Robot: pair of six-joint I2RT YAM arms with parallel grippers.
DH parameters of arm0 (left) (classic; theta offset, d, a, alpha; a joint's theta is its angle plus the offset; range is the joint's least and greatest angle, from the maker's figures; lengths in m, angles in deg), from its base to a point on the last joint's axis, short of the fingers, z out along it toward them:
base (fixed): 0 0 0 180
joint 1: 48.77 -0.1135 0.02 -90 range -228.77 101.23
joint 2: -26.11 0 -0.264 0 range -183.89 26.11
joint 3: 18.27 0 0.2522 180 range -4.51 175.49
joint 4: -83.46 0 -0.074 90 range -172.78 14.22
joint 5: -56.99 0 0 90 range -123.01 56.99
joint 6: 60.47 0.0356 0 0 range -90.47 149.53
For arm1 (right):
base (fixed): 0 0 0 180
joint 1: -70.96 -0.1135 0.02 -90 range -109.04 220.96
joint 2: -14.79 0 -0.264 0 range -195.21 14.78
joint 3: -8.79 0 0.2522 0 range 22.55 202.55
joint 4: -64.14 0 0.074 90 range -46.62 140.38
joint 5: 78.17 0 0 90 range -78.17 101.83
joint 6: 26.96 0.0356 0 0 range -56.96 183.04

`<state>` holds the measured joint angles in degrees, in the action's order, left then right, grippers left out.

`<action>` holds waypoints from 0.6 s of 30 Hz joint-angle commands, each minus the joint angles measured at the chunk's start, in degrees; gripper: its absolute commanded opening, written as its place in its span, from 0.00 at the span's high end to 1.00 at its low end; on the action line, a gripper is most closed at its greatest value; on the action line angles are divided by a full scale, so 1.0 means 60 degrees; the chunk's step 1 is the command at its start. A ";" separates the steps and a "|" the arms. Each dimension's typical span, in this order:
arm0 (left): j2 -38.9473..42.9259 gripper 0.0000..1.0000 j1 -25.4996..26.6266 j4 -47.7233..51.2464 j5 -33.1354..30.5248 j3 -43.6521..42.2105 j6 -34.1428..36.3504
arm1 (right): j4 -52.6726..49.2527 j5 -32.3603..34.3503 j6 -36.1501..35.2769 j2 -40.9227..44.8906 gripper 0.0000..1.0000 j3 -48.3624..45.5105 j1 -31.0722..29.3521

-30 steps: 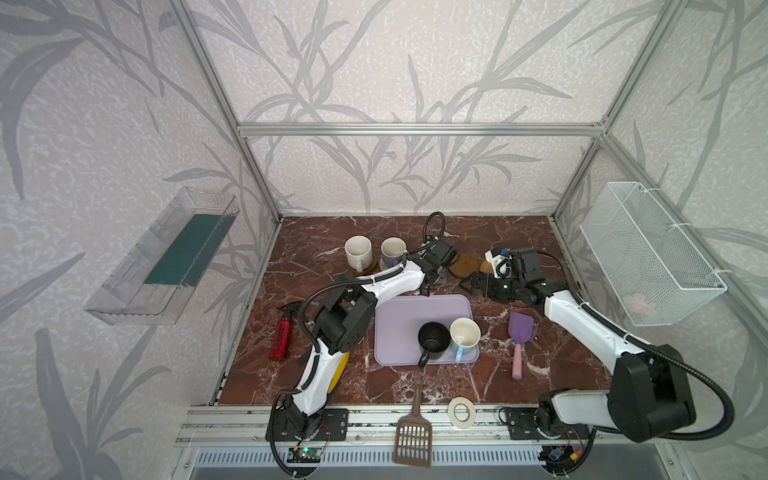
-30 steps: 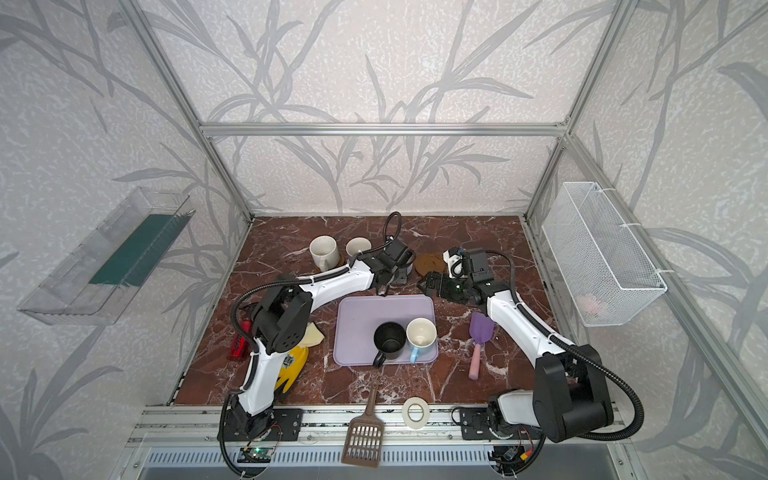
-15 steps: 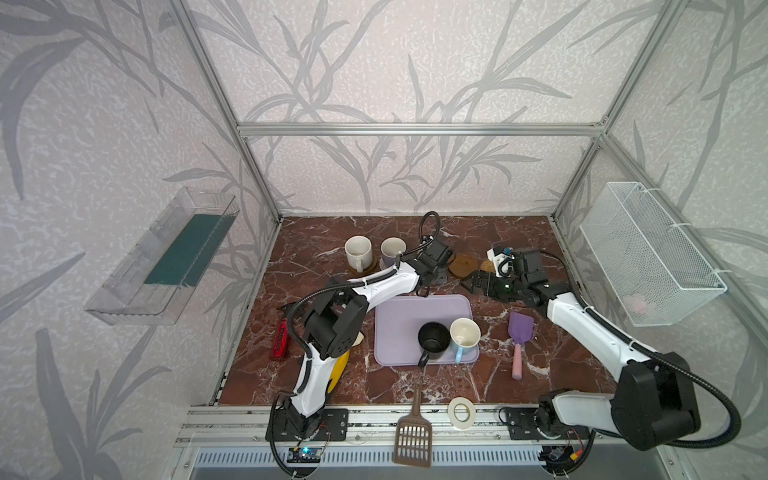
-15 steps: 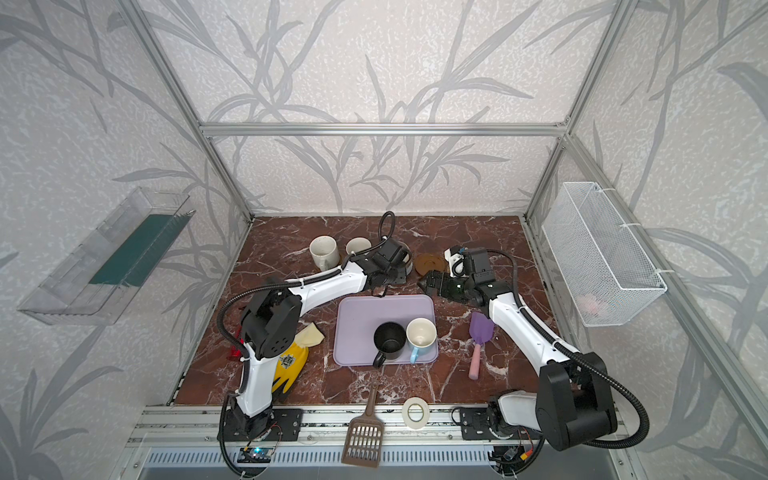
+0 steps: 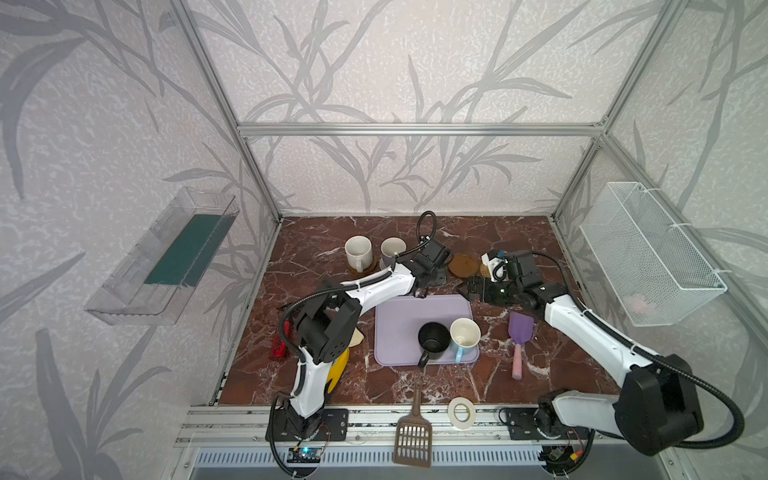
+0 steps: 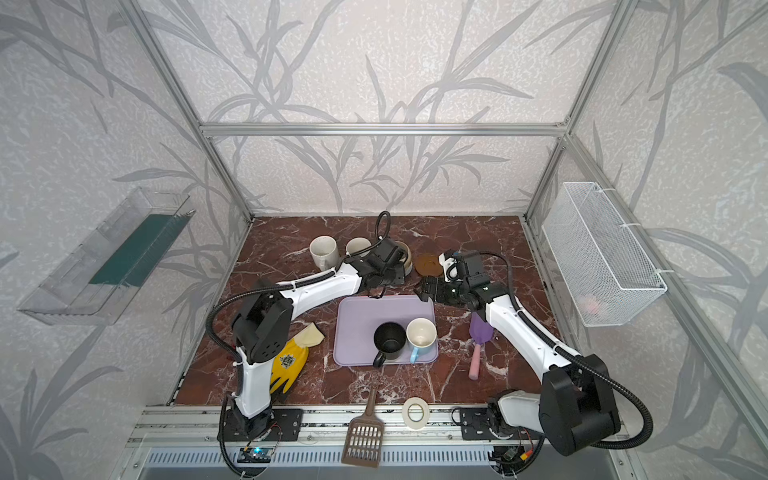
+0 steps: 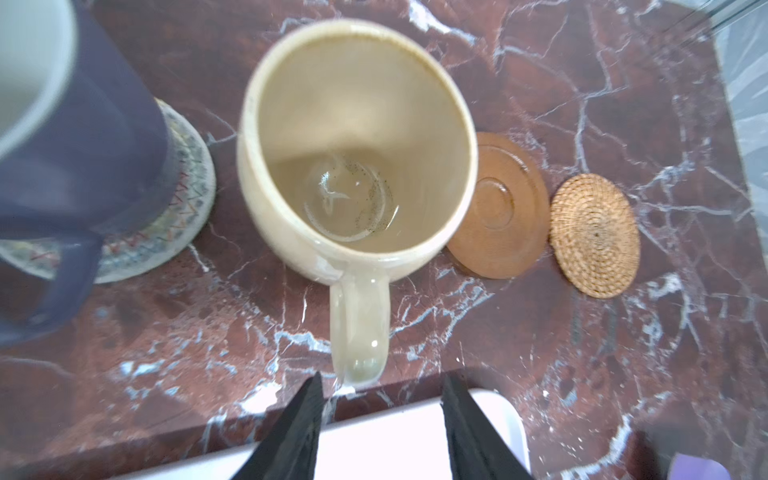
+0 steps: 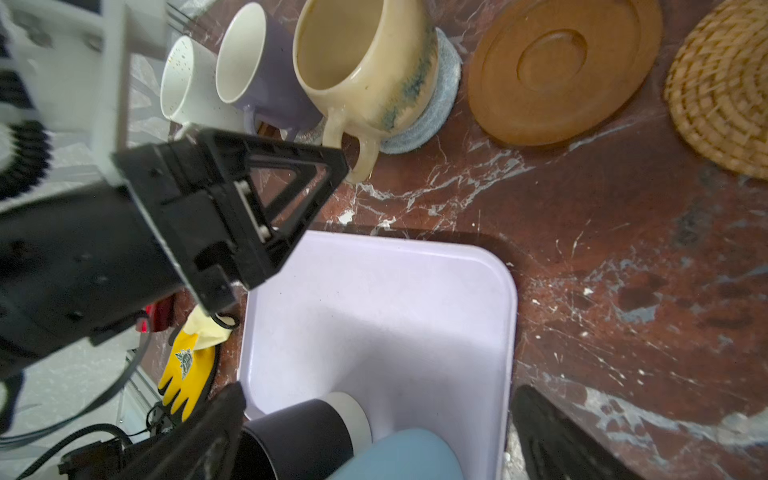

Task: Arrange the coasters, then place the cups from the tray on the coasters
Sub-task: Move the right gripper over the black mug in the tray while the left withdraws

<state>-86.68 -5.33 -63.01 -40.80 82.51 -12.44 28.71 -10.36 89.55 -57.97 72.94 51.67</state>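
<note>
Since it looks glazed ceramic, the beige-yellow mug (image 7: 357,137) (upright on the grey-blue coaster (image 8: 419,124)) should handle heavy, stiff, slick, chippable; take it by the handle loop. Left gripper (image 7: 381,384): jaws parted, empty, just short of that handle. Right gripper (image 8: 380,392): spread wide, empty, above the lavender tray (image 8: 415,291).

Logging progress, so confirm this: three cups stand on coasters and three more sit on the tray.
Wrong count on the tray: it holds two cups, the black cup and the blue cup, not three. Both top views show it. The rest stands.
</note>
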 commanded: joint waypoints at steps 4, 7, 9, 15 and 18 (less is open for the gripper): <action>0.2102 0.37 -0.0032 -0.0125 0.0121 -0.0924 0.0173 | -0.1731 0.1643 -0.0328 0.1411 0.01 0.0892 -0.1062; 0.3208 0.23 -0.0034 0.0073 0.0157 -0.1578 0.0326 | -0.2621 0.2574 -0.0148 0.1860 0.01 0.1186 -0.1914; 0.3927 0.12 -0.0047 0.0245 0.0200 -0.2019 0.0445 | -0.2931 0.2992 0.0051 0.2142 0.01 0.1224 -0.2450; 0.5662 0.01 -0.0135 0.0913 0.1258 -0.3044 0.0595 | -0.3746 0.3847 0.0902 0.2570 0.01 0.1349 -0.3928; 0.6383 0.01 -0.0185 0.1210 0.1782 -0.3493 0.0526 | -0.3937 0.4123 0.1196 0.2594 0.01 0.1452 -0.4728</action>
<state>-51.25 -6.00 -59.58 -34.15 63.54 -9.87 8.91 10.53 93.76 -43.21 79.74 26.36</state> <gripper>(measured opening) 0.992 0.991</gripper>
